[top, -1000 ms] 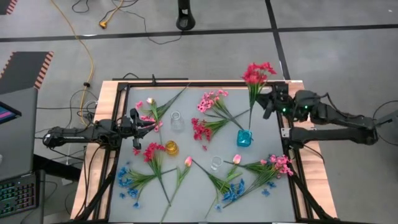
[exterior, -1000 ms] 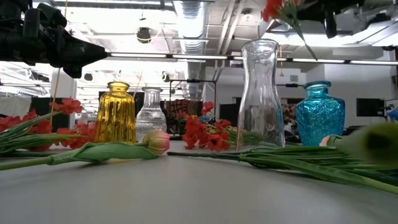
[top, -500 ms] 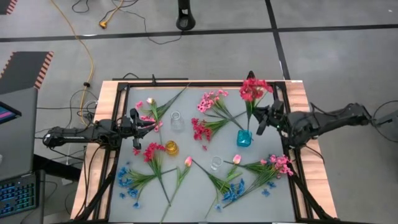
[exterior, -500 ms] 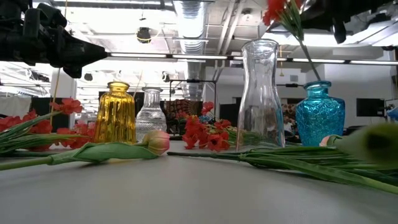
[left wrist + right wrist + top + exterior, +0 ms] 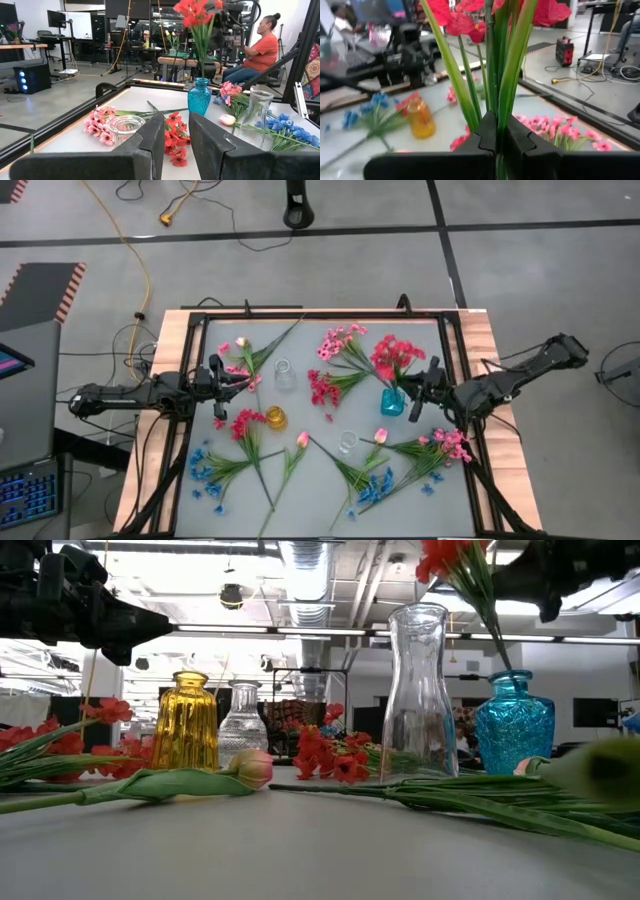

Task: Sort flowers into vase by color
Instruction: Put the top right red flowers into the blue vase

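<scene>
The flowers, small artificial sprigs with thin green stems and pink, red or blue blossoms, lie scattered over the grey table (image 5: 330,480) inside its black frame (image 5: 320,313). One red bunch (image 5: 396,358) stands with its stems in the mouth of the blue glass vase (image 5: 391,403), near the right edge. The right gripper (image 5: 432,392) is clamped on those stems well above the vase; the right wrist view shows both fingers (image 5: 487,131) pressed against the green stalks. The left gripper (image 5: 243,378) hangs near the left edge, above pink sprigs (image 5: 240,358), its fingers (image 5: 155,131) slightly apart with nothing between them. An amber ribbed glass vase (image 5: 276,418), a small clear vase (image 5: 284,373) and a tall clear vase (image 5: 347,442) stand spaced across the middle. Bare surface shows along the far edge between the sprigs and at the middle of the near edge; blue sprigs (image 5: 208,470) crowd the near left corner, and pink sprigs (image 5: 450,444) lie close to the right edge.
</scene>
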You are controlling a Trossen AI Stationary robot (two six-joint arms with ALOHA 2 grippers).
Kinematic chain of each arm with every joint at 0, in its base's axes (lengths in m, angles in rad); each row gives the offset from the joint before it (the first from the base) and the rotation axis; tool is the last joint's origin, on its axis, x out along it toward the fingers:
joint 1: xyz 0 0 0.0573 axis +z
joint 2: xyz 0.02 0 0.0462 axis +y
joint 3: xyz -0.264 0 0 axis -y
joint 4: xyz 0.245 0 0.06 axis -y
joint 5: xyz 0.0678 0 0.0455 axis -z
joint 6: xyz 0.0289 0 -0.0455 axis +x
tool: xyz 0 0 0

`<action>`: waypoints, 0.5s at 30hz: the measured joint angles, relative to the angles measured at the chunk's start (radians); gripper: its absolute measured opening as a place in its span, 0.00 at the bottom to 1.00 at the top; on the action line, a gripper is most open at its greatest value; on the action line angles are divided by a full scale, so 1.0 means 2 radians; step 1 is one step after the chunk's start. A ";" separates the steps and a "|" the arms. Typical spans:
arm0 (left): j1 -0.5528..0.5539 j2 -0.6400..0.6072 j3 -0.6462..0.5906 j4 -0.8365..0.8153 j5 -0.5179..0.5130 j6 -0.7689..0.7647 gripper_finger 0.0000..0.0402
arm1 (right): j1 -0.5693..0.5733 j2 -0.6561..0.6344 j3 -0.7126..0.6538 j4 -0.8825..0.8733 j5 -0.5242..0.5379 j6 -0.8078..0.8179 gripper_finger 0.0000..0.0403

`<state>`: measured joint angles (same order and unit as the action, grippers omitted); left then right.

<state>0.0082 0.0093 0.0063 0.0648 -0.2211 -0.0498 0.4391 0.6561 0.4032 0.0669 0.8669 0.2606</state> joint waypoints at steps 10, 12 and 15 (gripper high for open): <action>0.000 0.000 0.000 0.000 0.000 0.000 0.19 | 0.033 0.009 -0.007 -0.004 0.000 -0.017 0.11; 0.000 0.000 0.000 0.000 0.000 0.000 0.19 | 0.032 0.009 -0.007 -0.004 0.000 -0.017 0.11; 0.000 0.000 0.000 0.000 0.000 0.000 0.19 | 0.031 0.009 -0.007 -0.004 0.000 -0.017 0.12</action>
<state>0.0082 0.0093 0.0063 0.0650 -0.2211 -0.0494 0.5016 0.6735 0.3897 0.0597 0.8665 0.2276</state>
